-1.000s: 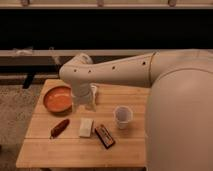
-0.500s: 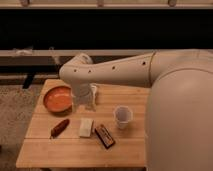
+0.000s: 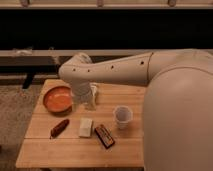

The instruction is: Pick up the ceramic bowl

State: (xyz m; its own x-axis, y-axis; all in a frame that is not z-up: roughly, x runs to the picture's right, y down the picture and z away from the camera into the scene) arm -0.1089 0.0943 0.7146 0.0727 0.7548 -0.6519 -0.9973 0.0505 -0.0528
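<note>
Fingers' spread: partly open. Nearest on the pale wooden tabletop, a dark rectangular bar, a cream block and a reddish-brown oblong snack; then a small translucent plastic cup. Farther back, the pale gripper, high above the table and near the round glossy orange ceramic bowl, upright at the tabletop's left rear. Probably the approach step, no grasp yet. Next: lowering to the rim and clamping onto it, then lifting level.
</note>
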